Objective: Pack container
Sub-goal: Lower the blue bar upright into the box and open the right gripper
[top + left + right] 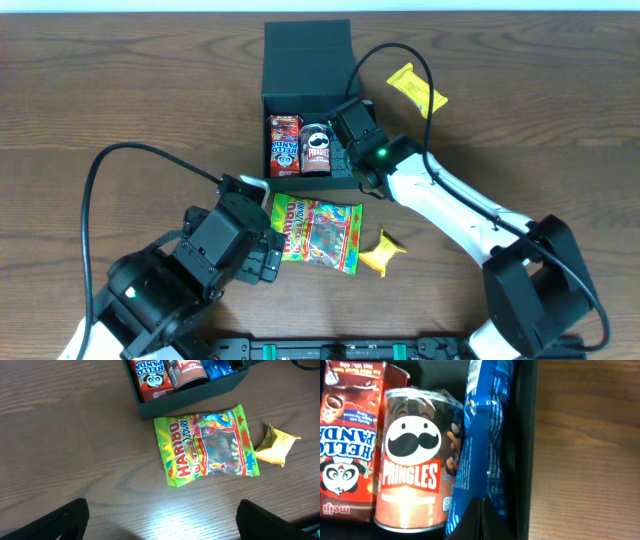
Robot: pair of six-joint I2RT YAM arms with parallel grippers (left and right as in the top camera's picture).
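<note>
Overhead: container [305,45] at upper centre of the wooden table [120,90], flap lid open; Hello Panda box [284,145] and Pringles can [316,150] side by side inside; right gripper [352,122] over its right part; Haribo bag [317,232] just in front, a yellow packet [381,252] beside the bag

Left wrist: left gripper [162,525] with jaws spread wide, holding nothing; Haribo bag ahead, near the container's corner

Right wrist: blue packet [482,445] on edge between can and container wall; a dark finger meets its lower end; cannot tell whether the jaws clamp it
</note>
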